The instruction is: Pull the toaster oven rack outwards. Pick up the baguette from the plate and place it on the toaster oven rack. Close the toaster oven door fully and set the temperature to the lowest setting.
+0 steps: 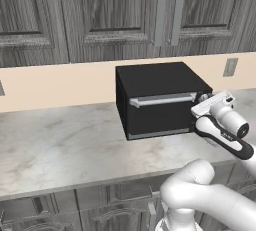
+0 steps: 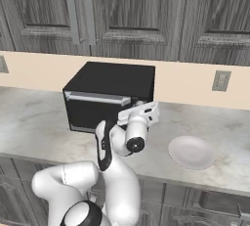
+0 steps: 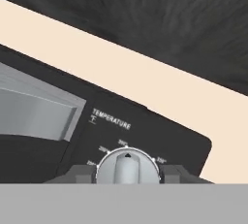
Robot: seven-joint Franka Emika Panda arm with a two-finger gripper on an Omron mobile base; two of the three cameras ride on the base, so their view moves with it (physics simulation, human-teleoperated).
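Note:
The black toaster oven (image 1: 160,80) (image 2: 112,80) stands on the counter against the wall. Its toaster oven door (image 1: 155,117) is up and shut, with the silver bar handle (image 1: 162,99) along its top edge. At the oven's right front, my gripper (image 1: 201,100) (image 3: 127,173) is shut on the round silver temperature knob (image 3: 127,167), a fingertip (image 3: 82,173) pressing each side. The knob's pointer mark aims straight up toward the TEMPERATURE label. The round pale plate (image 2: 191,151) lies bare on the counter to the right of the oven. The baguette and the toaster oven rack are hidden.
Dark wood wall cabinets (image 1: 115,10) hang above the oven. A wall outlet (image 2: 221,80) sits on the beige backsplash to the right. Marble counter (image 1: 60,140) stretches wide to the left of the oven, with its front edge near my base.

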